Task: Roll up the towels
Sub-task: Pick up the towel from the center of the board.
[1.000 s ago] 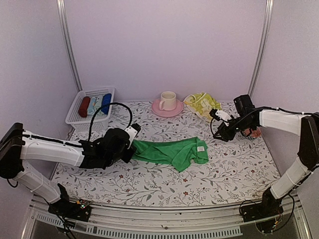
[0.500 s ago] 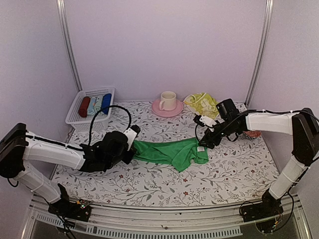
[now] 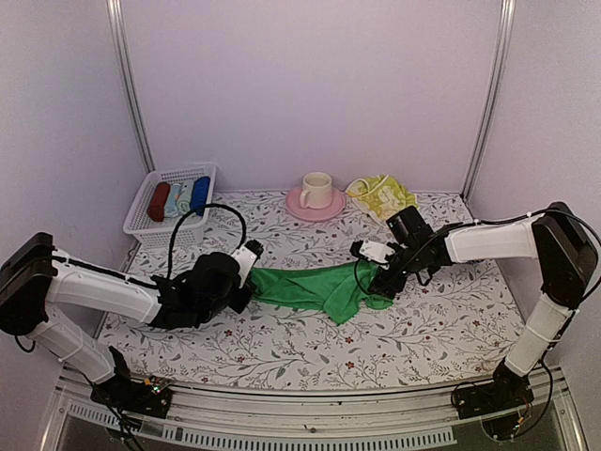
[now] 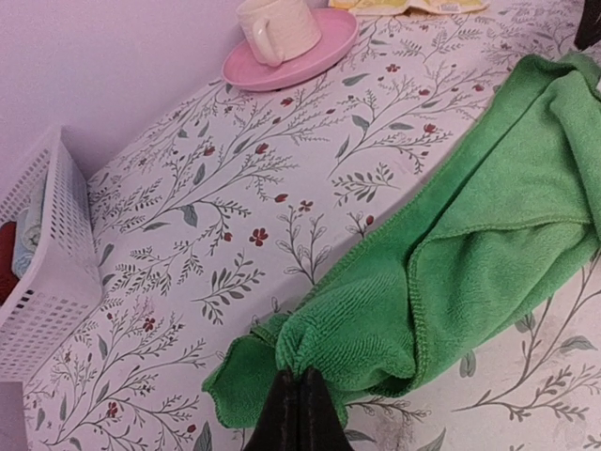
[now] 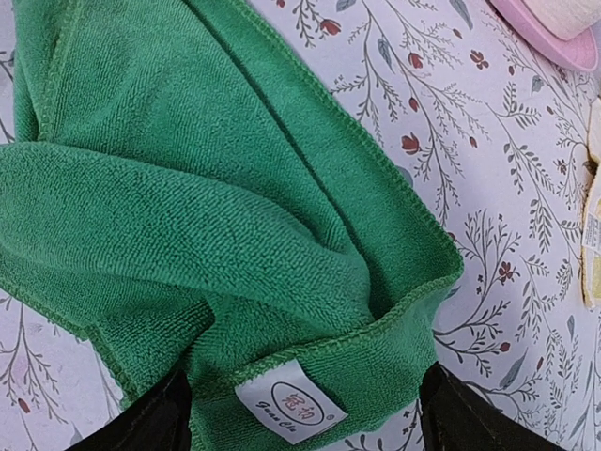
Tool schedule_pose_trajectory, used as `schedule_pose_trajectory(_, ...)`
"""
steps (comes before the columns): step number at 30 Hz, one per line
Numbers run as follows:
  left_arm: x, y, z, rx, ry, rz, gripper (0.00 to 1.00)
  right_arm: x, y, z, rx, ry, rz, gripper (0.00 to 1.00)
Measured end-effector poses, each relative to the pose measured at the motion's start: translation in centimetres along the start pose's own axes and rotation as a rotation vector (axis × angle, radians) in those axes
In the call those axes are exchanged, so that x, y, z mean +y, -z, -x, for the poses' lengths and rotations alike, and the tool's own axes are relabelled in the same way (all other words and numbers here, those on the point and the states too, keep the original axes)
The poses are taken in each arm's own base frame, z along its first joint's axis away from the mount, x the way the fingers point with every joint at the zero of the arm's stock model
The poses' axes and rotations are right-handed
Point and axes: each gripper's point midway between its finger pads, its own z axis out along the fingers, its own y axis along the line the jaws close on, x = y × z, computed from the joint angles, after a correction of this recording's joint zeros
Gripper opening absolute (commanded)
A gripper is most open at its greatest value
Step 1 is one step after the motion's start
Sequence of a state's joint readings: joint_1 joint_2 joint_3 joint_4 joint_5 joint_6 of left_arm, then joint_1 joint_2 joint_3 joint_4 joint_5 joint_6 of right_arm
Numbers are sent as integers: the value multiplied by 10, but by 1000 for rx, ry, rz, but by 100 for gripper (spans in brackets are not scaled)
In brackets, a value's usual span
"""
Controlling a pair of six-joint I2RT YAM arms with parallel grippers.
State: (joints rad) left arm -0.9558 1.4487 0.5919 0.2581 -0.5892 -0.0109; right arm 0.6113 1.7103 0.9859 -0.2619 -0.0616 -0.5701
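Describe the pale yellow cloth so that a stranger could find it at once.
Look along the back edge of the flower-patterned table. Just right of the pink saucer with the cream cup lies a crumpled pale yellow cloth. Unlike the plain bright green cloth mid-table, it carries green printed marks.

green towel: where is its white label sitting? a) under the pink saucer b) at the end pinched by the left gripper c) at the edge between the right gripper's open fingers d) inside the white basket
C: in the right wrist view the white label lies on the edge of the green towel, inside the right gripper, whose jaws stand wide apart, while the left gripper is shut on the opposite end.
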Motion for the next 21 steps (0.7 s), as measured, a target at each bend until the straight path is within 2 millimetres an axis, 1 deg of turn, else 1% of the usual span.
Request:
schedule_pose_trajectory(5,0,0,-1,1,-1,0,0,7,-3,-5,21,37,-10,84)
schedule_pose_trajectory(10,-2,-4,-6,17,-11,2,0,14,-4,-6,38,75,-20,86)
schedule_pose_trajectory(15,-3,-4,-6,17,-11,2,0,18,-3,-9,47,100,-29,88)
schedule_pose_trajectory(17,-3,-4,-6,16,-10,1,0,18,-2,-11,49,107,-38,87)
schedule_pose_trajectory(21,-3,-4,-6,16,-10,1,0,12,-2,-12,57,116,-76,82)
